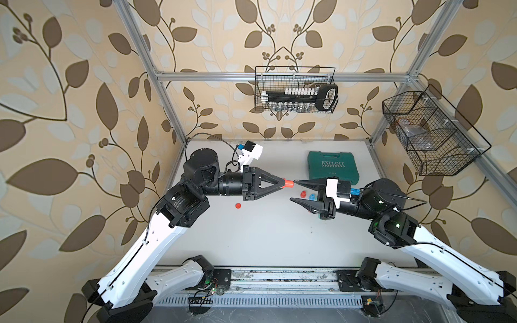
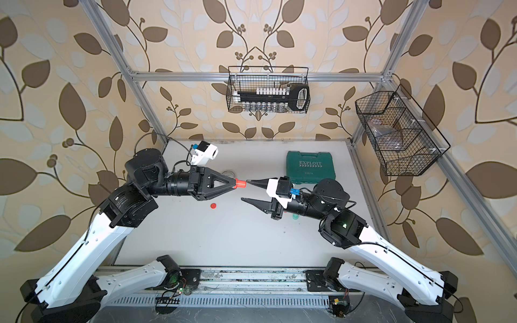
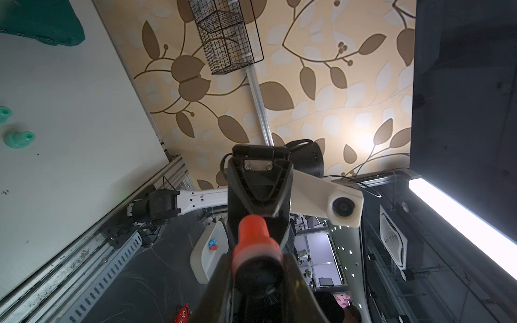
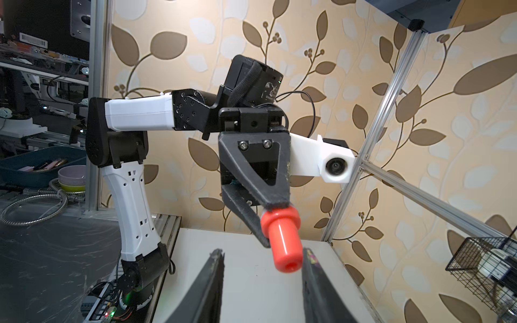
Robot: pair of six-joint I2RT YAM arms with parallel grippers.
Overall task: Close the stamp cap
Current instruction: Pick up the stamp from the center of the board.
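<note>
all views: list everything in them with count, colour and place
table: 1, white, under everything
stamp: 1, red, mid-air above table
cap: 1, red, on table, left of centre
case: 1, green, back right of table
small stamps: 5 seen, two red, blue, two green, on table in front of case
baskets: 2, black wire, back rail and right wall
left tool: 1, black, shut on stamp
right tool: 1, black, open, facing stamp
</note>
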